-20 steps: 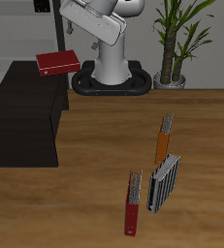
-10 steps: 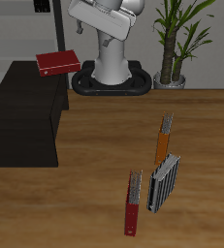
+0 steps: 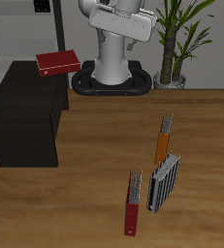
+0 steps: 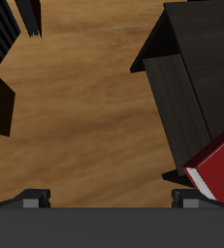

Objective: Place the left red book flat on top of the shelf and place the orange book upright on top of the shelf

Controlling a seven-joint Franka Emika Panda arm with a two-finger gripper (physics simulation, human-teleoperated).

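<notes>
The left red book (image 3: 58, 63) lies flat on the back corner of the black shelf (image 3: 24, 111); the wrist view shows the same red book (image 4: 216, 170) on the shelf (image 4: 196, 77). The orange book (image 3: 163, 144) stands upright on the wooden table, well away from the shelf. My gripper (image 4: 110, 198) is open, its fingers far apart with nothing between them, high above the table. In the exterior view only the raised arm (image 3: 118, 19) shows, above the robot's base.
A grey striped book (image 3: 163, 182) stands just in front of the orange book. A slimmer red book (image 3: 132, 204) stands nearer the table's front edge. A potted plant (image 3: 174, 44) is at the back beside the robot base (image 3: 109, 79).
The raised arm has swung away from the shelf side toward the plant side. The red book stays flat on the shelf; the other books have not moved.
</notes>
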